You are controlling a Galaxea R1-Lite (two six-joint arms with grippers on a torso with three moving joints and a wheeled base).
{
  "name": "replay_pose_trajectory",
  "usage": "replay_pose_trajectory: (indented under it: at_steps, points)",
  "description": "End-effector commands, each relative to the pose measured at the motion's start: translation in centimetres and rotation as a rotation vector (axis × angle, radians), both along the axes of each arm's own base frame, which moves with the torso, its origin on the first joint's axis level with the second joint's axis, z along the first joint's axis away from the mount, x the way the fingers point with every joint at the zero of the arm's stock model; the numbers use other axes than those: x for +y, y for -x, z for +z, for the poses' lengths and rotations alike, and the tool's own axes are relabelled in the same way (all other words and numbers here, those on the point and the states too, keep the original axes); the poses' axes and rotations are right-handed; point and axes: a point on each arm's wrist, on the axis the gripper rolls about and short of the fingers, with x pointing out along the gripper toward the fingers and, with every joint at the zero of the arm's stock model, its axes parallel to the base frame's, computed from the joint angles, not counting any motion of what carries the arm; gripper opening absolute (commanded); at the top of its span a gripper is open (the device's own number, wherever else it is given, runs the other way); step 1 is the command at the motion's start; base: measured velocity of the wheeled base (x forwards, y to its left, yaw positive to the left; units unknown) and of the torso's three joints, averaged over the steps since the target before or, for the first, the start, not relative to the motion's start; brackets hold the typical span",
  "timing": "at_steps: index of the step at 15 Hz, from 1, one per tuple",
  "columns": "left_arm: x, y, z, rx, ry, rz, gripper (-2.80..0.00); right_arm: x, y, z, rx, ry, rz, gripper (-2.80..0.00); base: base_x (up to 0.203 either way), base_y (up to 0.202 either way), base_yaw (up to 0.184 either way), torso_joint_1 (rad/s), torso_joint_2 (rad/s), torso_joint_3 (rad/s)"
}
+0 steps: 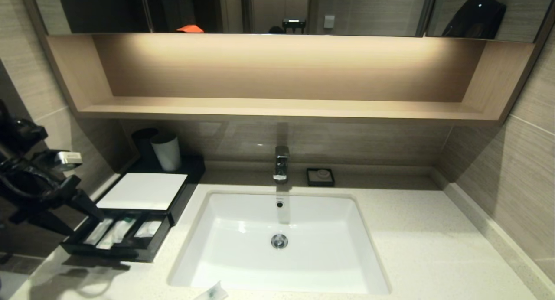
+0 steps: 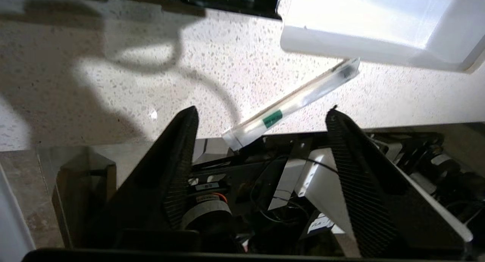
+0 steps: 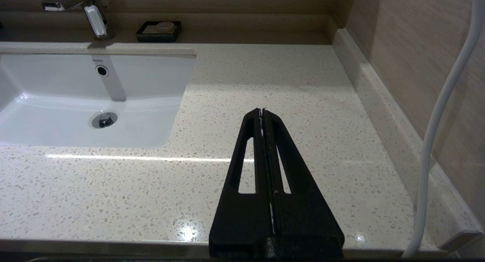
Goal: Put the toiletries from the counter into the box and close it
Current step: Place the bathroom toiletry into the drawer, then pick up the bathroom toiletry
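Hovering at the counter's left end, the left gripper (image 2: 261, 114) stands with jaws wide and empty, beside the low black box with a flat white top panel (image 1: 143, 190). Its front drawer (image 1: 113, 247) sits pulled out — three packets already lie in separate compartments, presumably sorted by slot. One slim translucent plastic-wrapped packet with a green band (image 2: 291, 105) remains on the cream speckled stone counter (image 2: 113, 84), overhanging the front edge near the white basin (image 2: 379, 23) — likely next to be picked. The right gripper (image 3: 262, 112) rests shut above bare counter, idle.
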Motion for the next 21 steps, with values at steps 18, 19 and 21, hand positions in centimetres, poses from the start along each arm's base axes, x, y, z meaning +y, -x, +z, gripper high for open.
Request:
replay_pose_trajectory:
  at_steps: [18, 19, 21]
  points:
    - [-9.4, 13.7, -3.4, -0.348, -0.397, -0.897, -2.80, 0.0, 0.0, 0.0, 0.000, 0.001, 0.000, -2.80, 0.000, 0.000, 0.000, 0.000, 0.00, 0.000]
    - [-9.5, 14.8, -3.5, -0.370, -0.409, -0.948, -2.80, 0.0, 0.0, 0.0, 0.000, 0.001, 0.000, -2.80, 0.000, 0.000, 0.000, 0.000, 0.00, 0.000]
    - [-9.7, 16.7, -4.4, -0.380, -0.409, -1.018, -2.80, 0.0, 0.0, 0.0, 0.000, 0.001, 0.000, -2.80, 0.000, 0.000, 0.000, 0.000, 0.00, 0.000]
